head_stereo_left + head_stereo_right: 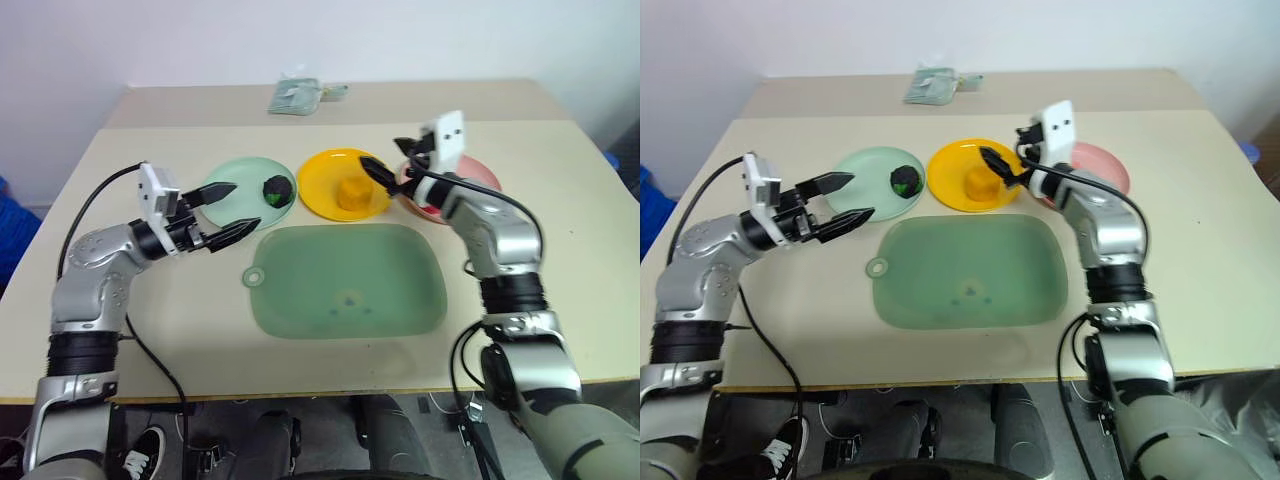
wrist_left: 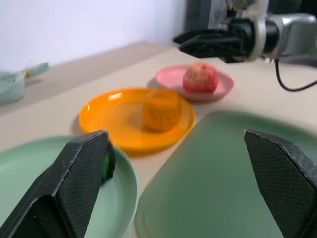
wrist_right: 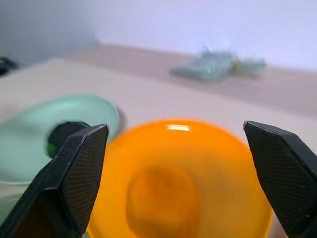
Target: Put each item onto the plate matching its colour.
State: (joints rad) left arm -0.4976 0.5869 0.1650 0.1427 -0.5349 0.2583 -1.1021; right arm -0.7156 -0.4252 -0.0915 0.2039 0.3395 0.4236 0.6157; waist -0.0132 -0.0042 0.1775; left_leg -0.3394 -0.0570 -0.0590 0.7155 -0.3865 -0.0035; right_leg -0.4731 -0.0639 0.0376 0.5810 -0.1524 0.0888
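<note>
A: So, how many plates are there, and how many toy foods?

B: Three round plates in a row on the far half of the table [image 1: 560, 250]; a mint green plate [image 1: 232, 176] at the left, a yellow plate [image 1: 318, 180] in the middle, a pink plate [image 2: 168, 77] at the right; three toy foods, one on each.

A: Which sits where?

B: The dark green ball [image 1: 277, 188] lies on the right part of the mint plate; the orange lump [image 1: 351, 193] on the yellow plate; the pink-red apple [image 2: 200, 78] on the pink plate.

A: And the grippers?

B: Two; the left gripper [image 1: 225, 211] hangs over the near left edge of the mint plate, fingers spread, empty; the right gripper [image 1: 1002, 164] is at the yellow plate's right edge, fingers apart, holding nothing.

A: Anything else?

B: One translucent green mat [image 1: 345, 280] near the plates; one pale green bundle [image 1: 295, 95] at the far edge.
</note>
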